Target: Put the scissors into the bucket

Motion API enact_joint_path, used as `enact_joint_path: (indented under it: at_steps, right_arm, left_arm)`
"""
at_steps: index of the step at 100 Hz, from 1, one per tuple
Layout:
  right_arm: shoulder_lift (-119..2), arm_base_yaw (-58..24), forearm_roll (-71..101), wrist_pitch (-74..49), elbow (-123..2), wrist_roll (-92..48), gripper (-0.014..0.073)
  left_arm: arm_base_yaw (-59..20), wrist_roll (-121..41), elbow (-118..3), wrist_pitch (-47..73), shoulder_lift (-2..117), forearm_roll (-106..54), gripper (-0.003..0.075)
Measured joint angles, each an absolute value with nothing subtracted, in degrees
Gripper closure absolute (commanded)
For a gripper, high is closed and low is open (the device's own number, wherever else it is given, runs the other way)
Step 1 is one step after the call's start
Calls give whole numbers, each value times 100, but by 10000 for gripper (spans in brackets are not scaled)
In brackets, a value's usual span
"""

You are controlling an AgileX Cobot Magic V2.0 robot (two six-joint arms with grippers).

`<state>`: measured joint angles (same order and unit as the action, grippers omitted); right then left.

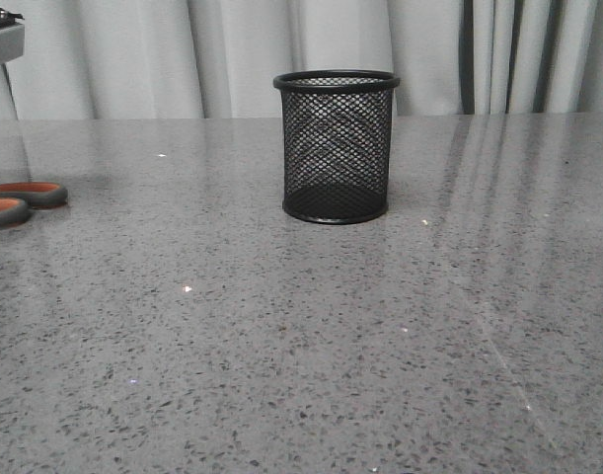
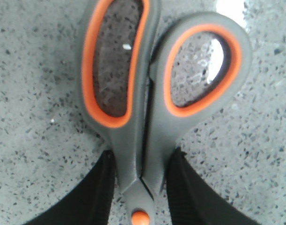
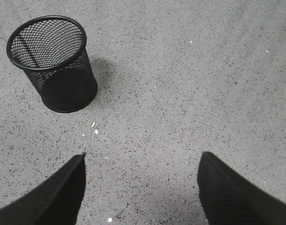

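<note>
Left gripper (image 2: 142, 187) clamped the scissors (image 2: 147, 93) near the pivot for lifting; right gripper (image 3: 140, 187) — spread, unladen — faced the bucket (image 3: 54, 63).

No legible text, label, brand mark, number or sign appears in any view. The scissors (image 2: 143, 93) carry no readable marking on the grey handles or orange linings. The bucket (image 1: 337, 146) shows plain black mesh and a plain rim, without lettering. The bench (image 1: 301, 346) surface is speckled grey stone with no print or sticker.
</note>
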<state>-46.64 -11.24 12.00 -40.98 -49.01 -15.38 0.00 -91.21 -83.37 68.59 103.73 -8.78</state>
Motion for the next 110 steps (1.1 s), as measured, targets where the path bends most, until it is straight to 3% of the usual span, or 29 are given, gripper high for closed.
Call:
enact_joint_path:
  at_steps: [61, 110]
  right_arm:
    - [-4870, -1124, 1539, -3807, -5024, -1656, 137]
    - [-7049, -1127, 5938, -4445, -7029, -4123, 137]
  left_arm:
    - [-10, -9111, -9377, 7040, 10017, -1918, 671]
    - [-268, -9111, -9774, 7126, 9191, -3183, 671]
